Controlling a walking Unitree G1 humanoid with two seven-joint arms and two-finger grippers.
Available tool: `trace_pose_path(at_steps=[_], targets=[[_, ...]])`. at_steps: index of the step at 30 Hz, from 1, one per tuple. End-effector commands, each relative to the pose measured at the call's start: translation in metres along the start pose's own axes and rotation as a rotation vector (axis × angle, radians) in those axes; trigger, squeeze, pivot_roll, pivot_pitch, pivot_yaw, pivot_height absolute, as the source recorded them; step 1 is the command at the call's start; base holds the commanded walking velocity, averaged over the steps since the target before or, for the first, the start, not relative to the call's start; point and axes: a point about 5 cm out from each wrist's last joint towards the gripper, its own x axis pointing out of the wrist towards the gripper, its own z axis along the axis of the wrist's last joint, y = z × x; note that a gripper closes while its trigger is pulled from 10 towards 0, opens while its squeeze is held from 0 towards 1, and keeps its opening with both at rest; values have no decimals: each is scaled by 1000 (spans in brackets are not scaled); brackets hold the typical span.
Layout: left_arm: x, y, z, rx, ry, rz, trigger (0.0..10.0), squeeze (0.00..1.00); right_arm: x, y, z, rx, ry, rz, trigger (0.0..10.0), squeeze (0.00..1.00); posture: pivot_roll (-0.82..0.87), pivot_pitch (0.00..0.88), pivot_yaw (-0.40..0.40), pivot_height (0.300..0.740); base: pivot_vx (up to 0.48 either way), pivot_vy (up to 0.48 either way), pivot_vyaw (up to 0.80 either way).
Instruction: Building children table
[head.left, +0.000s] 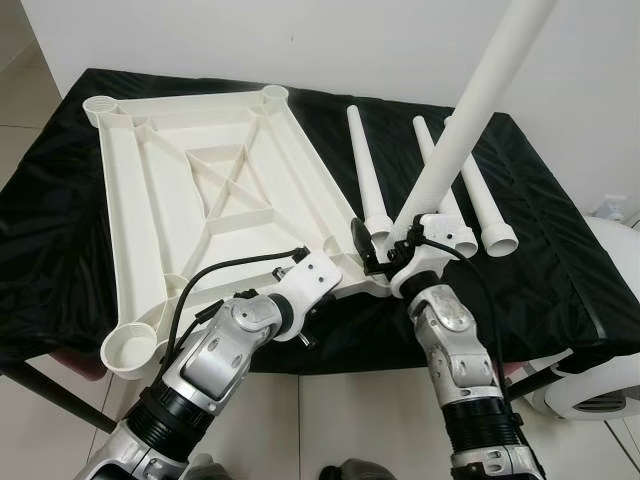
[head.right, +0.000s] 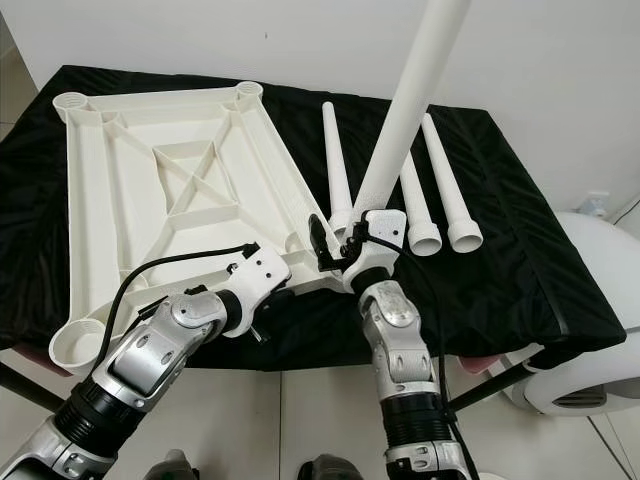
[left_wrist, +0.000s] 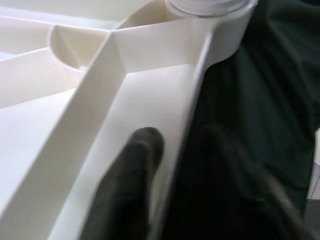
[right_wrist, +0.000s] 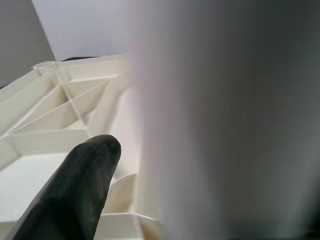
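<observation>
R gripper (head.left: 385, 250): your fingers stand open around white leg (head.left: 470, 115), tilted up at tabletop's (head.left: 150, 180) near corner | L gripper (head.left: 330, 262): straddles tabletop's near rim, grip state can't tell | 3 spare legs (head.left: 365, 170) on black cloth (head.left: 560, 250), right half free.

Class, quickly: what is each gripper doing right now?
Left gripper: shut on the tabletop rim, one finger each side.
Right gripper: open around the upright table leg at the near corner socket.

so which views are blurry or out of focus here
Both eye views are sharp and evenly lit. In the right wrist view the leg is a soft white blur, too close to focus, but the black finger is fairly sharp. In the left wrist view the fingers are smeared, the tabletop mildly soft.
</observation>
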Motion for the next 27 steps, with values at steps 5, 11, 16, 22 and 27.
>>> trace_pose_path(at_steps=[5,11,16,22,27], targets=[[4,-14,-1,4,7,-105,10000,86,-6,-16,1,-9,8,22,10000,0,-10,1,-92,740,0,0,0],[4,-10,-1,-10,10,-93,10000,0,-9,-30,4,-34,11,65,10000,0,-16,9,-84,740,0,0,0],[4,-7,-1,-21,8,-76,0,0,-12,-33,2,-43,20,127,10000,0,-17,13,-78,740,0,0,0],[3,-5,-1,-19,12,-65,0,0,-17,-35,-2,-52,44,183,10000,0,-16,15,-73,740,0,0,0],[4,-4,-4,-16,35,-62,10000,0,-21,-44,-6,-57,73,227,10000,0,-17,19,-71,740,0,0,0]])
